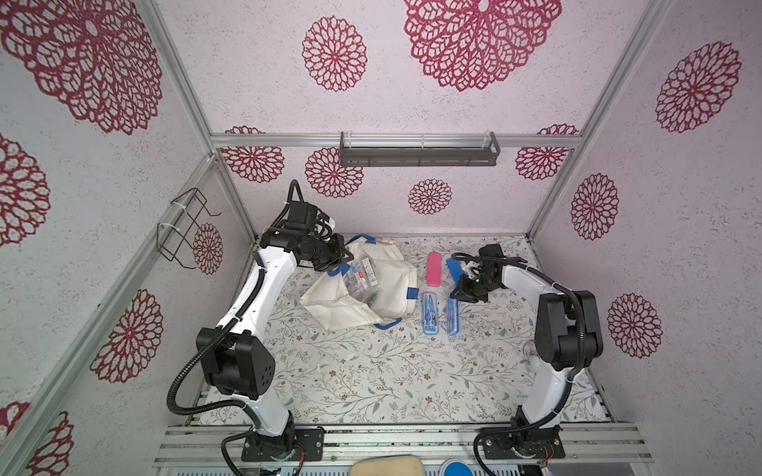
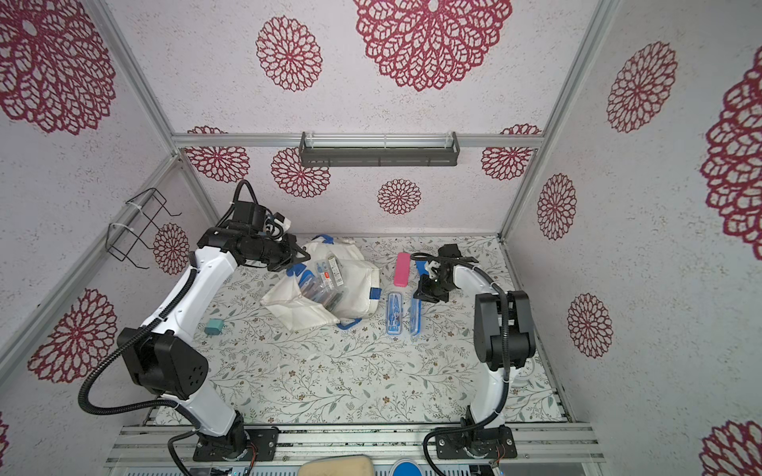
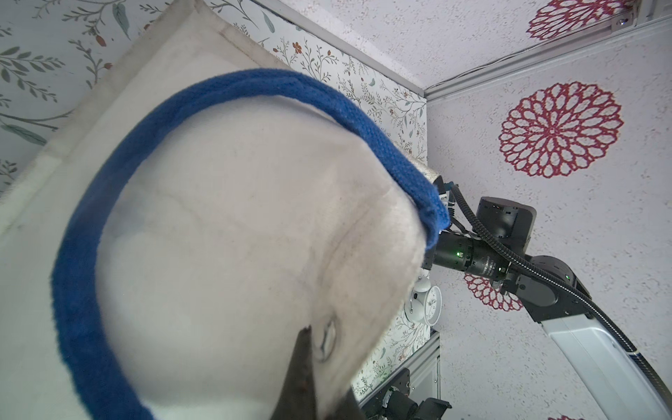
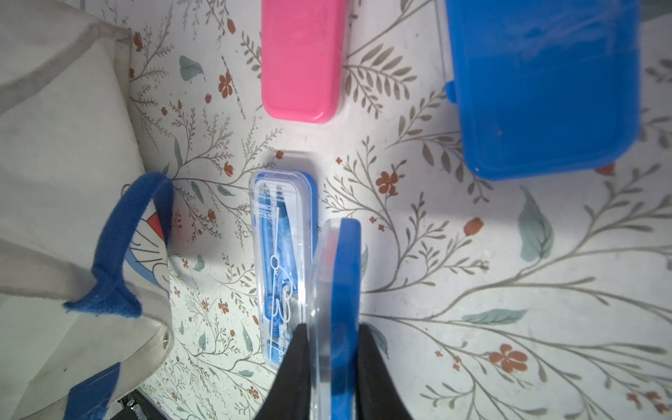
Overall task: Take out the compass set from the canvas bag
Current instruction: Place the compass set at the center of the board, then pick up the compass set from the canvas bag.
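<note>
The cream canvas bag (image 1: 391, 284) lies slumped at the back middle of the table, blue handles showing. My left gripper (image 3: 323, 385) is shut on the bag's fabric near the rim, its tips (image 1: 344, 257) at the bag's left side. One compass set (image 4: 338, 283), a clear case with a blue back, stands on edge between my right gripper's (image 4: 332, 331) shut jaws, just right of the bag (image 1: 452, 315). Another compass set (image 1: 429, 312) lies flat beside it. I cannot tell whether the held case touches the table.
Clear stationery packets (image 1: 363, 280) show in the bag's mouth. A pink case (image 1: 434, 268) and a blue box (image 4: 542, 83) lie behind the compass sets. A teal plug (image 2: 214, 327) sits by the left arm. A white alarm clock (image 3: 423, 303) stands near the right wall.
</note>
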`<state>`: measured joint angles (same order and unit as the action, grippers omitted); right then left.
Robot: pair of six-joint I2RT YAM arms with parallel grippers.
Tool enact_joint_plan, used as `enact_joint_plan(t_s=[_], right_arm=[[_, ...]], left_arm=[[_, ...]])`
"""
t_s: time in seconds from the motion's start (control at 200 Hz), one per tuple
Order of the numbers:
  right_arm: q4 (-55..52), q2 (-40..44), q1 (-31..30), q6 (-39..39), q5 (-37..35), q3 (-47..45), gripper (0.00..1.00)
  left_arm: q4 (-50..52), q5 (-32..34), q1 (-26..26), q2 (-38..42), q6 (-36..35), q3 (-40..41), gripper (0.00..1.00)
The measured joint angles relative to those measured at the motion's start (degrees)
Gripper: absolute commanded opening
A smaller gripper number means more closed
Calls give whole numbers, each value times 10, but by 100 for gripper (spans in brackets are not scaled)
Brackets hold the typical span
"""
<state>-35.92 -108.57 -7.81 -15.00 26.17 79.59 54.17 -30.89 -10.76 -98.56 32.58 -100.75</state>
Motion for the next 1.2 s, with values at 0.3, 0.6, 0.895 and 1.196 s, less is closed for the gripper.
enact_joint_plan(t_s=[0.3, 0.6, 0.895, 1.196], right_arm=[[-14, -32, 0, 1, -37, 2, 39], [-35, 53, -3, -84, -150, 17, 47], [119, 195, -229, -202, -169, 34, 39], [193, 56, -359, -295, -154, 30, 43]], left_arm=[[-1, -4, 1, 0, 0, 4, 0], [-12, -19, 0, 5, 1, 24, 0], [-17, -14, -9, 7, 7, 29, 0], [-16, 18, -20, 15, 19, 29, 0]])
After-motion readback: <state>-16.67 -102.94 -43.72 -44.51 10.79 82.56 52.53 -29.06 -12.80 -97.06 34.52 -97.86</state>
